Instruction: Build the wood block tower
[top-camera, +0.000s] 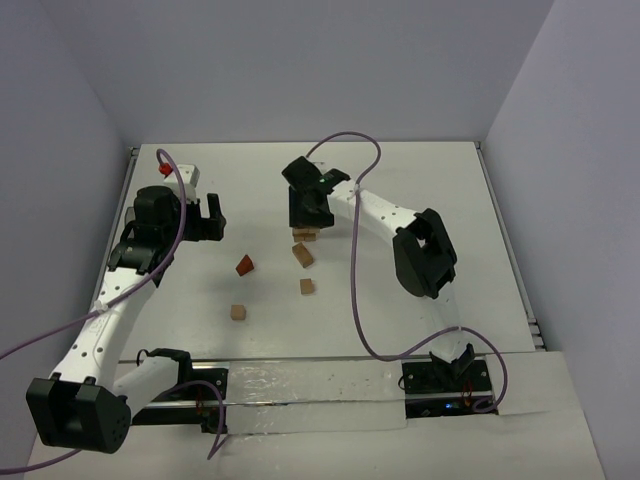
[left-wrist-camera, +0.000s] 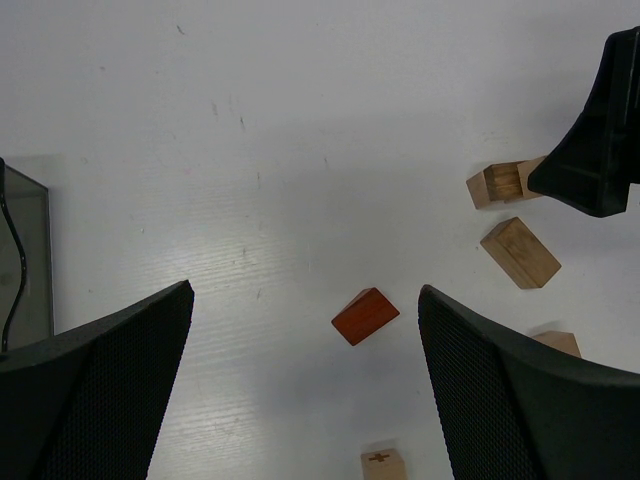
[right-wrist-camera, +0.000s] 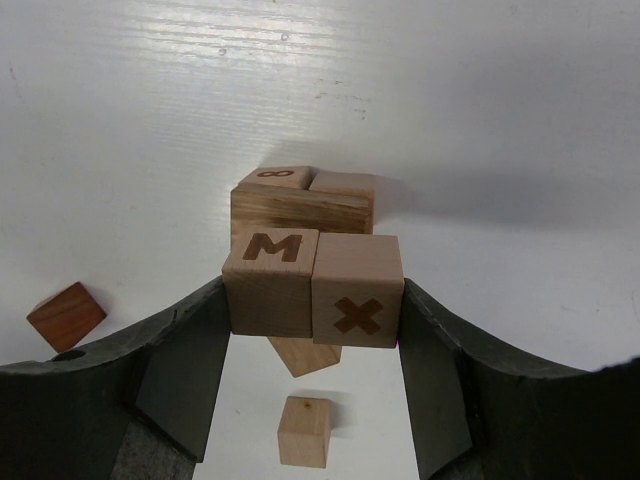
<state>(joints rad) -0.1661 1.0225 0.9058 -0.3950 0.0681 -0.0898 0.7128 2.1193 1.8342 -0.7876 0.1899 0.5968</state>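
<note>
My right gripper (right-wrist-camera: 313, 300) is shut on two light-tan cubes side by side, one marked M (right-wrist-camera: 270, 280) and one marked X (right-wrist-camera: 358, 290). Just behind and below them lies a darker wooden plank (right-wrist-camera: 300, 208) on two tan cubes (right-wrist-camera: 275, 178); I cannot tell if the held pair touches it. From above, the right gripper (top-camera: 308, 210) hovers over this low stack (top-camera: 305, 235). The reddish-brown wedge (left-wrist-camera: 365, 315) lies on the table ahead of my left gripper (left-wrist-camera: 305, 390), which is open and empty. In the top view the left gripper (top-camera: 210, 218) sits left of the wedge (top-camera: 245, 265).
Loose on the table are a tan plank (top-camera: 302, 255), a cube (top-camera: 307, 287) and another cube (top-camera: 237, 312). A dark translucent bin (left-wrist-camera: 20, 260) stands at the left. A white box with a red knob (top-camera: 187, 175) is mounted on my left gripper's wrist. Purple cables loop over both arms.
</note>
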